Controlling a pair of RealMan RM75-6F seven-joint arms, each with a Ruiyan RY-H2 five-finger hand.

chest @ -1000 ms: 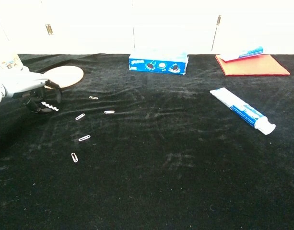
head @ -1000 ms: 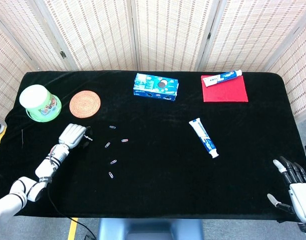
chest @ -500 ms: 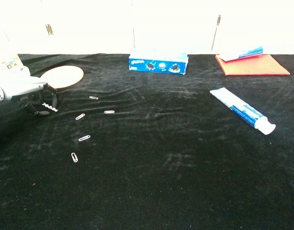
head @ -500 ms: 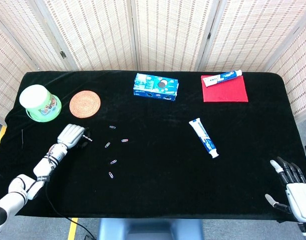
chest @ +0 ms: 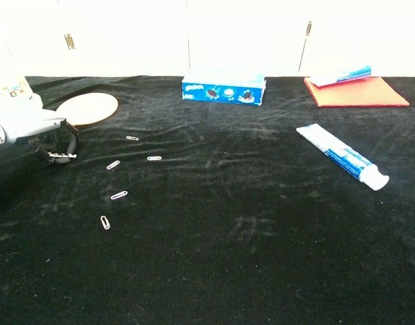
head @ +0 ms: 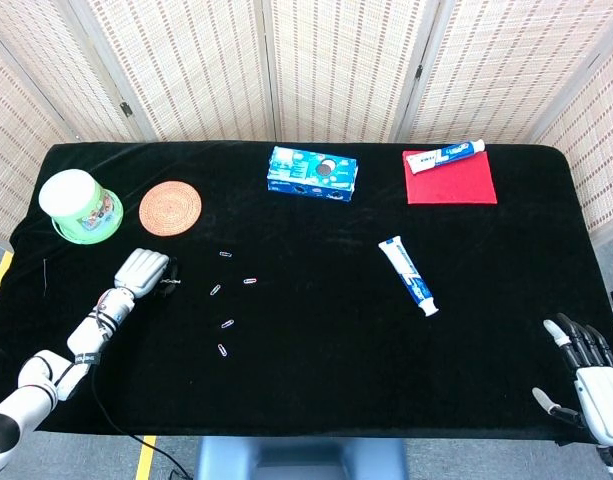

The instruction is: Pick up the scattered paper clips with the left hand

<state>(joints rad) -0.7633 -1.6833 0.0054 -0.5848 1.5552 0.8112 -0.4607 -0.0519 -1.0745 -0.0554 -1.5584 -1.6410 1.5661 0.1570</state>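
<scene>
Several silver paper clips lie loose on the black tablecloth, among them a far one (head: pixel 226 254) (chest: pixel 132 138), a middle one (head: pixel 216 290) (chest: pixel 113 164) and the nearest one (head: pixel 223 350) (chest: pixel 105 222). My left hand (head: pixel 142 271) (chest: pixel 32 127) rests low on the cloth just left of them. Its dark fingers (chest: pixel 60 145) curl down and in, and seem to pinch a small pale clip (chest: pixel 61 157) at their tips. My right hand (head: pixel 587 367) hangs off the table's front right corner with its fingers spread, holding nothing.
Behind my left hand are a woven round coaster (head: pixel 170 207) and a green-and-white tub (head: pixel 79 205). A blue cookie box (head: pixel 314 171) stands at the back centre. One toothpaste tube (head: pixel 409 276) lies right of centre, and another (head: pixel 445 154) lies on a red cloth (head: pixel 450 181).
My left hand has drawn back slightly to the left and its fingers have curled further in and down. The loose clips and the right hand have stayed put.
</scene>
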